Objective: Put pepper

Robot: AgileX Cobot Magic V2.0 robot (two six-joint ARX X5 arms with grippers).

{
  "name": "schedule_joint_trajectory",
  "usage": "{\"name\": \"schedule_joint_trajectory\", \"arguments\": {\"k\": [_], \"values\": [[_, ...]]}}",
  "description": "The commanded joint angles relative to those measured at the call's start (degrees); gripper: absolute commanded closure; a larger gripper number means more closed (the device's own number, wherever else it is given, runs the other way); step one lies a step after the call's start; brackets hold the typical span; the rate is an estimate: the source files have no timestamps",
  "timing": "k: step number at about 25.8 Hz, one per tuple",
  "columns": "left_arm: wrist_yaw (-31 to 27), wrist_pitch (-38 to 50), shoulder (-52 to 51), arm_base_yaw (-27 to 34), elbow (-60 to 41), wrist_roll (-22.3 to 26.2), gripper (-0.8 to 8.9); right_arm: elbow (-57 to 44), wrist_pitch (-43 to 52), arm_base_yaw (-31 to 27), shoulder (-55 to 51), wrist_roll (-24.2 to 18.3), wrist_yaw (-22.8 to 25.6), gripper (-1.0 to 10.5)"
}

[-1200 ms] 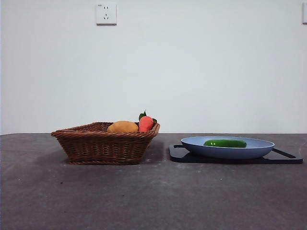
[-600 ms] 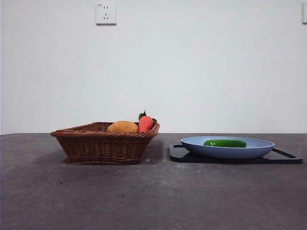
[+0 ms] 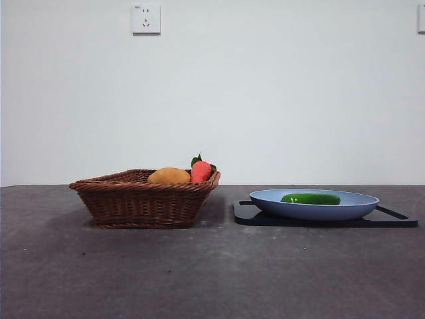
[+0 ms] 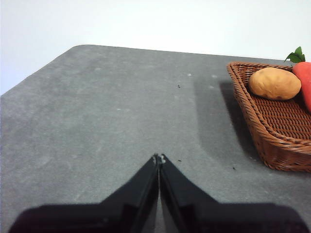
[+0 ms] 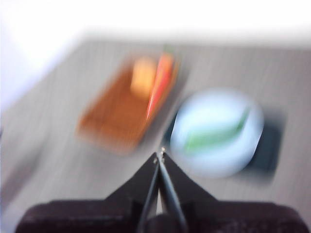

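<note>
The dark-green pepper (image 3: 310,198) lies in the blue plate (image 3: 265,197), which stands on a black board (image 3: 247,214) at the right of the table. The right wrist view is blurred; it shows the pepper (image 5: 214,134) on the plate (image 5: 194,116) from high above. My right gripper (image 5: 159,156) is shut and empty, well above the table. My left gripper (image 4: 159,158) is shut and empty over bare table, off to one side of the basket (image 4: 272,141). Neither gripper shows in the front view.
A brown wicker basket (image 3: 133,199) stands left of the plate and holds a yellow-orange fruit (image 3: 169,176) and a red-orange fruit with green leaves (image 3: 201,171). A wall with a socket (image 3: 146,18) is behind the table.
The things on the table have not moved. The front view has shifted very slightly.
</note>
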Motion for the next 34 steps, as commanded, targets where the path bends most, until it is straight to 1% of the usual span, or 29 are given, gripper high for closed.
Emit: {"name": "schedule_joint_trajectory", "arguments": {"k": [1, 4, 6, 10, 11, 12, 17, 21, 27, 34], "values": [[-0.1, 0.7, -0.2, 0.2, -0.6, -0.5, 8.05, -7.5, 9.8, -2.1, -4.4, 0.5, 0.4, 9.4], [-0.1, 0.7, -0.2, 0.2, -0.6, -0.5, 8.05, -23.3, 26.0, -4.1, -12.2, -0.1, 1.0, 9.4], [-0.1, 0.7, -0.2, 0.2, -0.6, -0.5, 8.05, -32.9, 35.1, -4.3, -16.5, 0.0, 1.9, 9.4], [-0.1, 0.7, -0.2, 0.2, -0.6, -0.5, 8.05, -45.1, 44.6, -4.3, -22.4, 1.1, 2.4, 9.4], [-0.1, 0.7, -0.2, 0.2, -0.6, -0.5, 8.05, -47.4, 45.9, -4.2, -23.6, 1.0, 2.8, 9.4], [-0.1, 0.7, -0.2, 0.2, -0.6, -0.5, 8.05, -50.2, 47.1, -4.1, -25.3, 1.0, 4.3, 9.4], [-0.1, 0.7, -0.2, 0.2, -0.6, -0.5, 8.05, -58.5, 48.3, -3.0, -30.9, 1.1, 8.2, 9.4], [-0.1, 0.7, -0.2, 0.2, -0.6, -0.5, 8.05, -62.7, 48.3, -2.1, -34.0, 1.0, 8.3, 9.4], [-0.1, 0.7, -0.2, 0.2, -0.6, -0.5, 8.05, -65.9, 48.1, -1.9, -35.9, 1.7, 8.3, 9.4], [-0.1, 0.7, -0.2, 0.2, -0.6, -0.5, 8.05, -67.0, 46.3, -1.9, -36.2, 1.9, 8.3, 9.4]]}}
